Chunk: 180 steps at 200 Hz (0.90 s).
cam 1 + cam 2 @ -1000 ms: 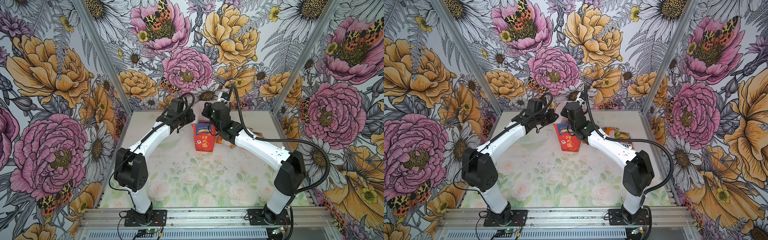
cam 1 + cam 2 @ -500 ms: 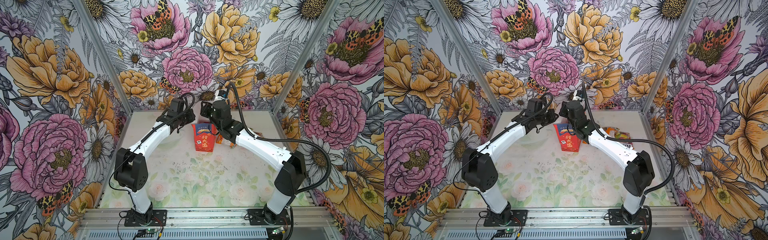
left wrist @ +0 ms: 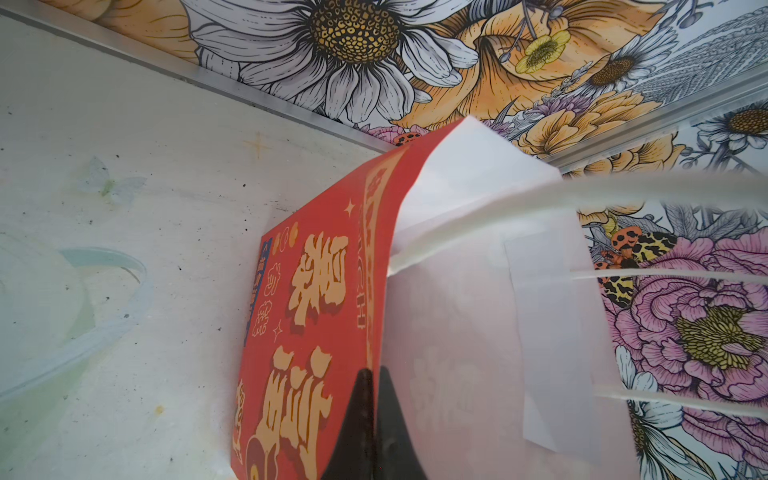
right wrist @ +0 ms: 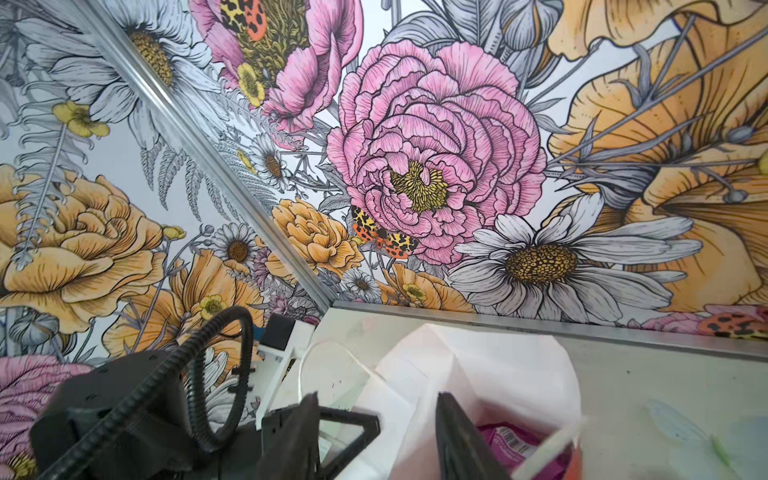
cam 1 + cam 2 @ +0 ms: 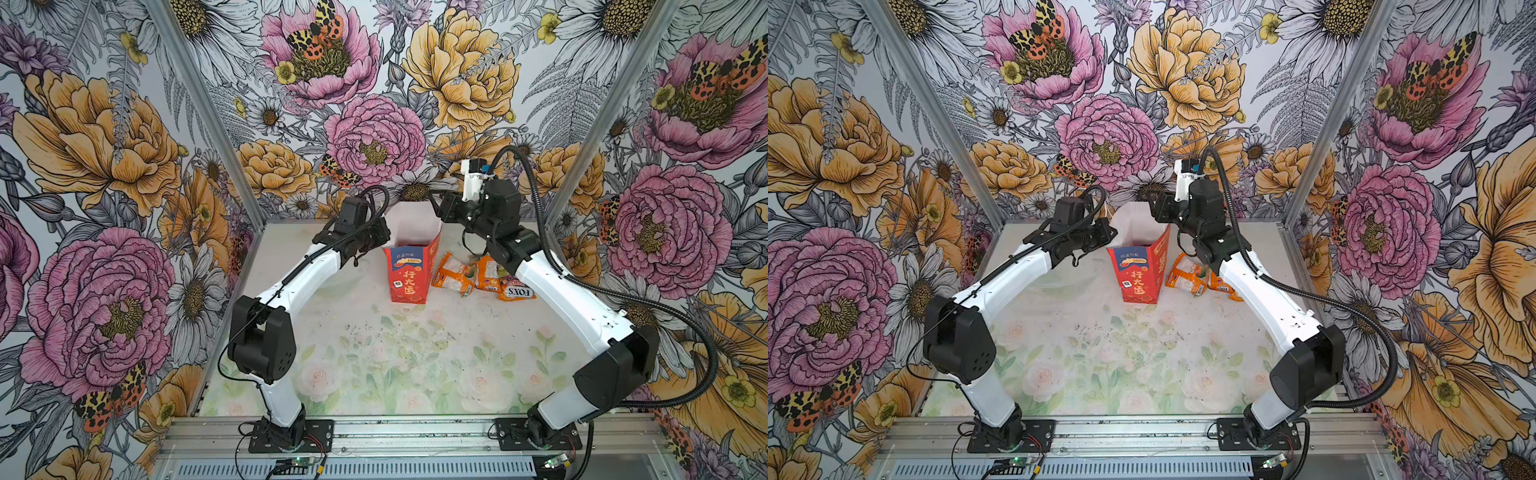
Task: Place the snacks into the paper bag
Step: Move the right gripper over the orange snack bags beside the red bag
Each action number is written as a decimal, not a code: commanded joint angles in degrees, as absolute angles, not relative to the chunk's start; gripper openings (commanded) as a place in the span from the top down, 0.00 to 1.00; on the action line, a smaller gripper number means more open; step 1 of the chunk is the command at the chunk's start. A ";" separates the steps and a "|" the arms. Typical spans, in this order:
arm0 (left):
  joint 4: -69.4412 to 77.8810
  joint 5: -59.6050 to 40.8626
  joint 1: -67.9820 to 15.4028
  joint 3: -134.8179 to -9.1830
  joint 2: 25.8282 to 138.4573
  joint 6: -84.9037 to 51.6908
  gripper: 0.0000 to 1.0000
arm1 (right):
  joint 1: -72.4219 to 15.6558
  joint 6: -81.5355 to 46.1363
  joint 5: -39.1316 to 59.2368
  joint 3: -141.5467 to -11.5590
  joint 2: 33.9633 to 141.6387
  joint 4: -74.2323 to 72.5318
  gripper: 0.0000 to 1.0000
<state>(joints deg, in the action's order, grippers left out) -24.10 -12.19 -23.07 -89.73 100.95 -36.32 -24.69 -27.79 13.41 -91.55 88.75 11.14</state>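
I see the paper bag (image 5: 409, 274) standing upright at the centre of both top views, long axis vertical, mouth up. My left gripper (image 3: 371, 378) is pinched tight on its wall at the rim. My right gripper (image 4: 376, 399) hangs over the mouth, partly spread, empty; a magenta packet (image 4: 511, 444) lies inside. Orange packets (image 5: 453, 276) lie on the counter (image 5: 374, 353) just right of it.

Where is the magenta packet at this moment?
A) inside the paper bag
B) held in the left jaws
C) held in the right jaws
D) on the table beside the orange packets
A: the right wrist view shows the magenta packet lying inside the paper bag, between its white walls, with the right jaws open and empty.
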 commanded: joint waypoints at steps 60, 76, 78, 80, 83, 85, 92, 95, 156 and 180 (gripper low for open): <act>-23.95 -12.08 -22.15 -88.77 99.58 -36.74 1.00 | -23.50 3.45 18.39 -89.78 78.87 39.32 0.39; -23.96 -12.19 -22.06 -88.77 99.64 -36.74 1.00 | -22.90 6.28 15.14 -87.74 77.08 40.94 0.30; -23.92 -12.19 -22.06 -88.77 99.66 -36.74 1.00 | -22.86 6.67 14.97 -87.59 76.88 41.19 0.29; -23.89 -12.21 -22.06 -88.77 99.67 -36.76 1.00 | -22.81 7.09 14.82 -87.35 76.72 41.43 0.29; -23.90 -12.28 -22.06 -88.88 99.67 -36.74 1.00 | -22.70 7.69 14.59 -87.02 76.46 41.77 0.29; -23.91 -12.30 -22.02 -88.86 99.67 -36.74 1.00 | -22.68 8.05 14.50 -86.82 76.31 42.00 0.29; -23.94 -12.21 -22.07 -88.90 99.69 -36.74 1.00 | -22.59 9.31 13.89 -85.85 75.75 42.67 0.28; -23.87 -12.33 -22.06 -88.86 99.67 -36.76 1.00 | -22.59 9.84 13.71 -85.46 75.62 42.93 0.28; -23.95 -12.57 -22.06 -89.24 100.02 -36.83 1.00 | -22.41 24.03 4.62 -76.21 75.12 45.97 0.24; -23.97 -12.46 -22.01 -89.12 99.93 -36.83 1.00 | -21.73 29.32 3.98 -74.21 76.39 47.24 0.23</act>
<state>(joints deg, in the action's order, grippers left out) -24.10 -12.38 -22.70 -89.65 100.95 -36.34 -22.48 20.60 7.09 -75.44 75.68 45.21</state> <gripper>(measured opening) 0.040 0.770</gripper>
